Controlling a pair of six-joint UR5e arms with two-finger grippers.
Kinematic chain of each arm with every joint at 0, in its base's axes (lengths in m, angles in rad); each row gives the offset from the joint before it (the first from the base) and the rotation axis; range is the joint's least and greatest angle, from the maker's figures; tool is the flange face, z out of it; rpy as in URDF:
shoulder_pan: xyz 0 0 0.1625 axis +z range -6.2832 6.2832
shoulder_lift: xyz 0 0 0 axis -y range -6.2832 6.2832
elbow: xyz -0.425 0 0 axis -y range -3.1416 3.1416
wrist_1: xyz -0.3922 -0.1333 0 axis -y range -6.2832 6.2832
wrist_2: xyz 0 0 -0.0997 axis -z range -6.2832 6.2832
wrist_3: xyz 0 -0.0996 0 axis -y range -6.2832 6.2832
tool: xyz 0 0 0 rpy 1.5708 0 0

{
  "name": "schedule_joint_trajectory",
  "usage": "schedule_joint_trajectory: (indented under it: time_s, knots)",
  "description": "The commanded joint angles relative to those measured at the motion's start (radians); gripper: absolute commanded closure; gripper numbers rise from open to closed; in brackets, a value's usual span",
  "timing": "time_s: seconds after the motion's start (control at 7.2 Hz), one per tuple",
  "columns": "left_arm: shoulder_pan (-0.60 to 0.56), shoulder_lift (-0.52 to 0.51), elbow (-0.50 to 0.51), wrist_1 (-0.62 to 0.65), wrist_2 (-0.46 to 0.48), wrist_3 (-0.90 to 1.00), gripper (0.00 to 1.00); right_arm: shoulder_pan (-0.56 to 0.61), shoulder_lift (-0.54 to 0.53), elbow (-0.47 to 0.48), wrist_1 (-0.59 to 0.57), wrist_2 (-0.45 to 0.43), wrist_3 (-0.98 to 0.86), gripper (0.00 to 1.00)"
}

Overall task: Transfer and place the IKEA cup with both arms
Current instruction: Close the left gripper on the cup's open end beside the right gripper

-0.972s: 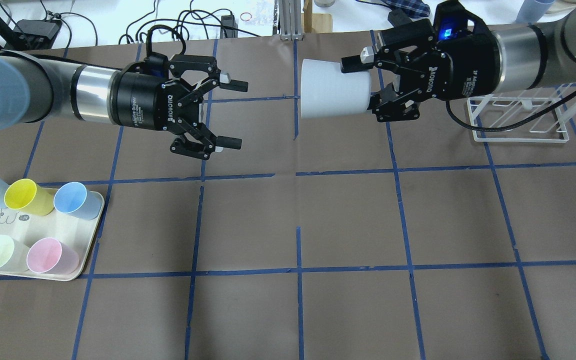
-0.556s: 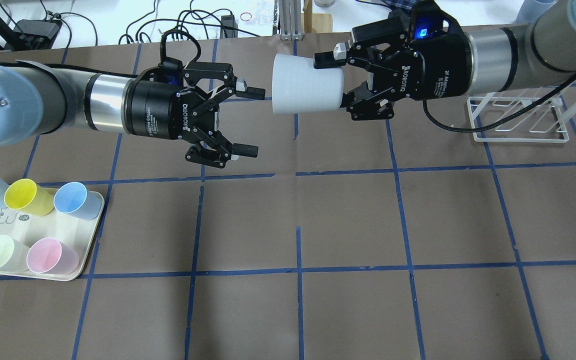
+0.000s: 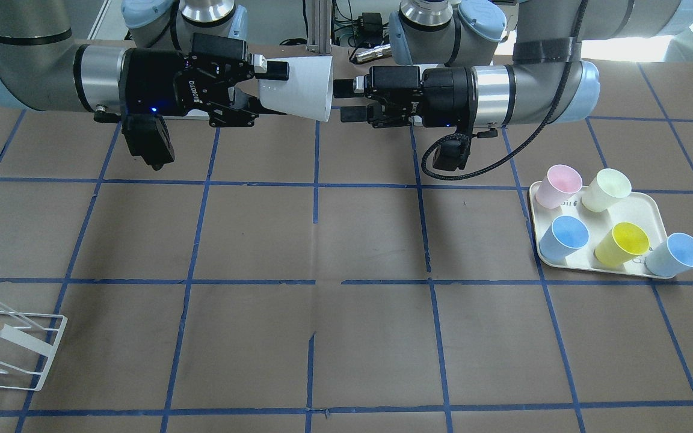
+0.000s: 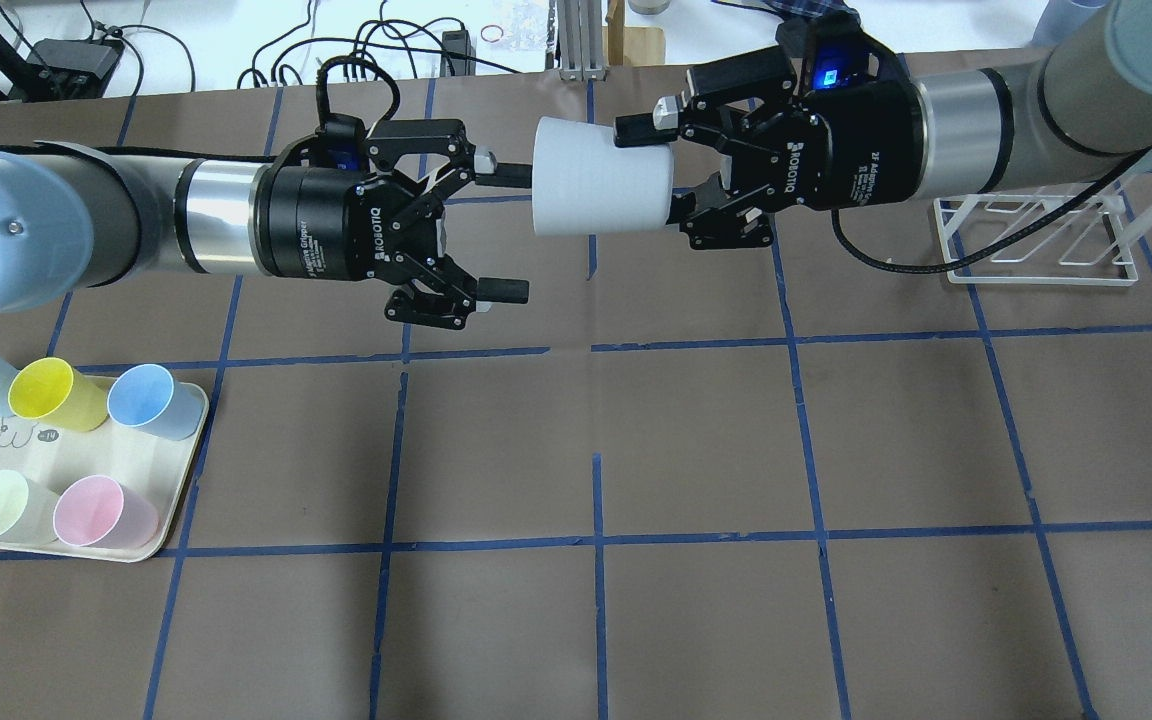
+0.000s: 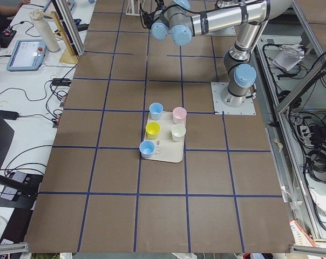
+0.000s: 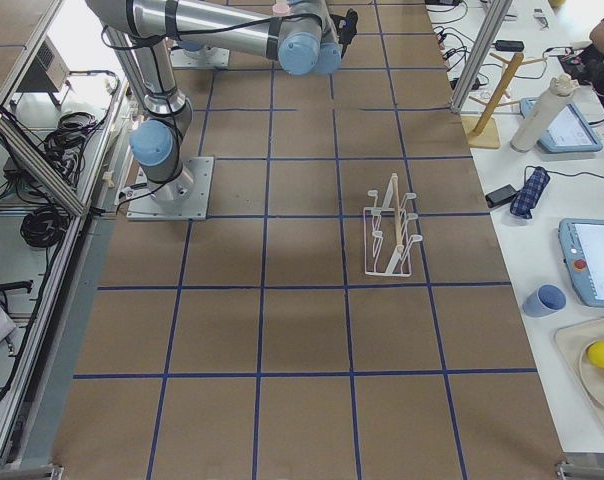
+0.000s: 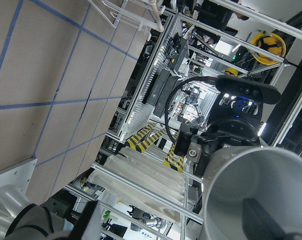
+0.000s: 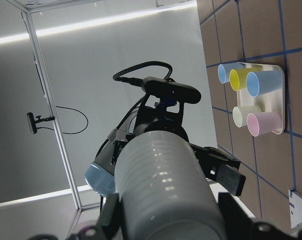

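Overhead exterior: my right gripper (image 4: 658, 170) pinches the white IKEA cup (image 4: 596, 190) by its base, sideways in mid-air over the table's (image 4: 696, 430) twelve o'clock edge. The mouth faces my left gripper (image 4: 511, 233), jaws spread at the cup's nine o'clock. I judge the plastic light, stiff and slick, best gripped across the wall near the rim.

Brown table (image 4: 696, 440) with blue tape grid (image 4: 598, 600), cluttered side bench (image 5: 28, 86)
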Motion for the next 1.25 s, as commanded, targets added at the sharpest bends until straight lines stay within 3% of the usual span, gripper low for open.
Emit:
schedule_joint_trajectory:
  time_s: [0.0,0.28,0.56,0.69,0.97,1.11]
  knots:
    - [-0.019,-0.016,-0.003,0.001,-0.028,0.056,0.00,0.006,0.001,0.010,-0.003,0.000,-0.001,0.53]
    - [-0.032,-0.019,-0.003,0.005,-0.071,0.053,0.05,0.022,0.002,0.011,-0.003,0.002,0.001,0.53]
    - [-0.032,-0.003,-0.005,0.006,-0.064,0.070,0.25,0.022,0.004,0.011,-0.005,0.002,0.001,0.52]
    - [-0.032,-0.003,-0.005,0.006,-0.061,0.086,0.40,0.022,0.002,0.011,-0.003,0.002,0.001,0.52]
    - [-0.027,-0.004,-0.005,0.006,-0.056,0.094,0.91,0.022,0.004,0.011,-0.005,0.002,0.001,0.52]
    - [-0.021,-0.004,-0.005,0.011,-0.056,0.094,1.00,0.022,0.004,0.011,-0.005,0.002,0.001,0.52]
